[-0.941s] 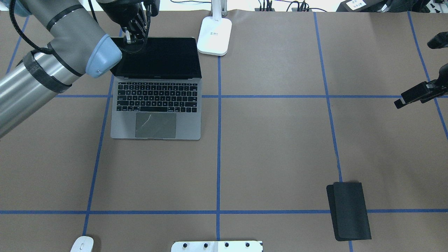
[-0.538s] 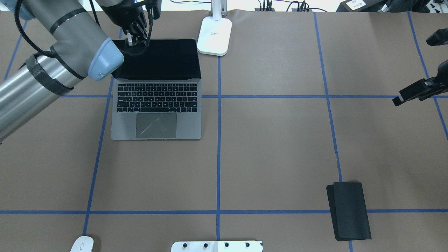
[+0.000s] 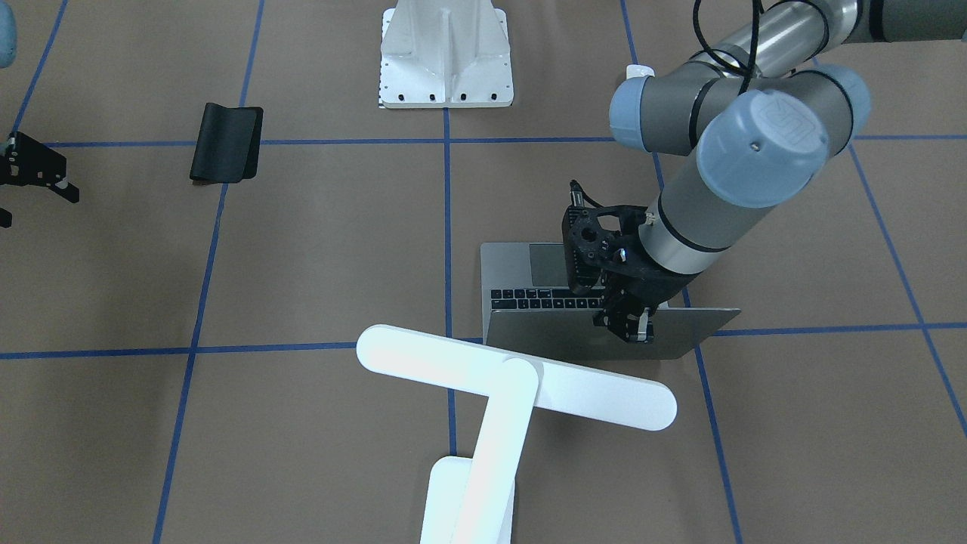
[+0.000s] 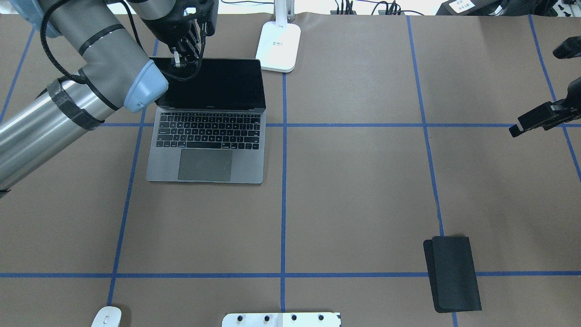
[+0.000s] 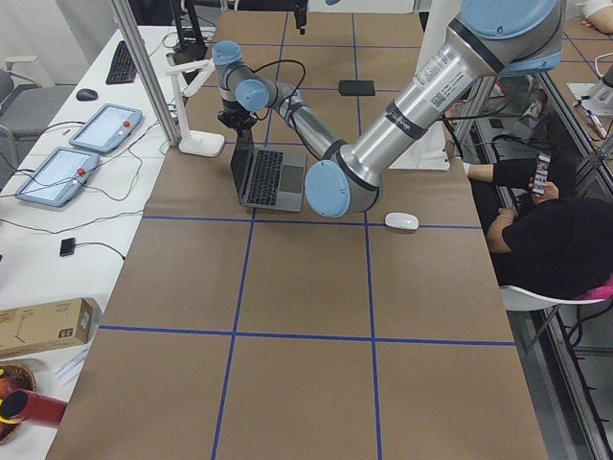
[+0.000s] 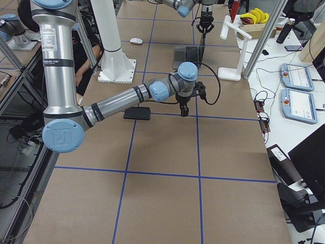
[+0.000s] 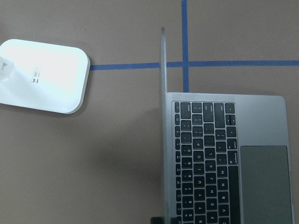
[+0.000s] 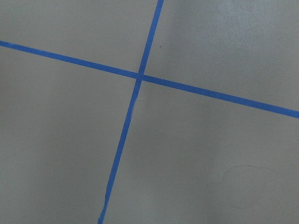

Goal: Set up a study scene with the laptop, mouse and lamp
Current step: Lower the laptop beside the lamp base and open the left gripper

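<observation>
- Far left on the brown table point(image 4: 363, 195), the laptop point(image 4: 206, 159) sits open, keyboard towards the robot, screen dark, lid roughly upright.
- Left gripper point(image 4: 184, 58) is at the lid's top edge, near its middle. The left wrist view shows the lid edge-on, running down between the dark fingertips point(image 7: 156, 219): clamped on the lid.
- Lamp point(image 3: 514, 378) stands just right of the lid's far right corner. Its white base point(image 4: 278, 45) lies close beside the laptop with a strip of bare table between. The bar head crosses the slanted arm as a T.
- Mouse point(image 4: 106, 316) lies at the near left edge, well apart from the laptop.
- Right gripper point(image 4: 534, 95) hangs over the right edge with nothing in it, fingers spread apart. Its wrist camera sees only a crossing of blue tape point(image 8: 140, 77).
- Black mat point(image 4: 454, 274) lies near right, across a tape line.
- White pedestal point(image 4: 281, 319) sits at the near edge, centre.
- A seated person point(image 5: 546, 240) is beside the table.
</observation>
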You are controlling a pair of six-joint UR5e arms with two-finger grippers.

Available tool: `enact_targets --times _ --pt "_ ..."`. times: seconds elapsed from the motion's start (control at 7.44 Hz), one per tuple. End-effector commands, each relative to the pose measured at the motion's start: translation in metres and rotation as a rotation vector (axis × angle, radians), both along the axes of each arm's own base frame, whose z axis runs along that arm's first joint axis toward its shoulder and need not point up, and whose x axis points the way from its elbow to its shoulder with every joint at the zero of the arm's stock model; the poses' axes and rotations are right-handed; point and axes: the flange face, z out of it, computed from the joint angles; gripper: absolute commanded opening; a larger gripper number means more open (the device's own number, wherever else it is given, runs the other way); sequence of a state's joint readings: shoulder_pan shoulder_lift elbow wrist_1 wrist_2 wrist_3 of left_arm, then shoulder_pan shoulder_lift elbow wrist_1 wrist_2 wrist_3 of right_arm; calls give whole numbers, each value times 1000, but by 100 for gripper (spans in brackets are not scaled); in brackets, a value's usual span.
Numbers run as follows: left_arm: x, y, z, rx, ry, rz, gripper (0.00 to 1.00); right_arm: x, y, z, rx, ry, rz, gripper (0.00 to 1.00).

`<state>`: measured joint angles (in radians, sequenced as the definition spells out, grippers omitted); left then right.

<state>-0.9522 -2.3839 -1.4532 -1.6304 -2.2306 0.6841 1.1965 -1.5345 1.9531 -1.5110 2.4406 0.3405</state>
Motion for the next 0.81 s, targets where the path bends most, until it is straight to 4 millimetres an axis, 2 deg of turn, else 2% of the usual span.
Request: enact_targets --times 0.0,0.13,0.27,0.4,0.54,0.67 --pt "-18 10 -25 -16 39 -52 93 0 -1 -1 2 -1 0 100" --pt "-33 12 -32 -32 60 -82 99 -1 -4 -4 5 -2 1 100" --pt "-44 21 -28 -63 63 -107 99 -2 -4 -4 1 -2 3 100" --pt "-60 37 -30 -127 57 -146 99 -2 -5 -5 -14 -2 14 100" --pt "-79 62 -28 -238 48 -212 100 -10 3 -5 -95 -10 43 100" --pt "-95 89 -5 -438 52 -333 100 -42 21 -15 -164 -38 0 100"
